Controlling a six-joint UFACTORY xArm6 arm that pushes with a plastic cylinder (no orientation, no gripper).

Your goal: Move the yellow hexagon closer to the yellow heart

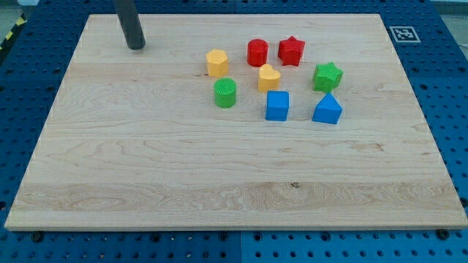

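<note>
The yellow hexagon (217,63) stands on the wooden board, in the upper middle of the view. The yellow heart (268,77) stands to its right and a little lower, about a block's width away. My tip (136,46) rests on the board near the view's top left, well to the left of the yellow hexagon and apart from every block.
A green cylinder (225,93) stands just below the hexagon. A red cylinder (257,52) and a red star (291,50) are above the heart. A green star (328,76), a blue cube (277,105) and a blue triangular block (327,109) lie to the right. The board's top edge (234,14) is close behind.
</note>
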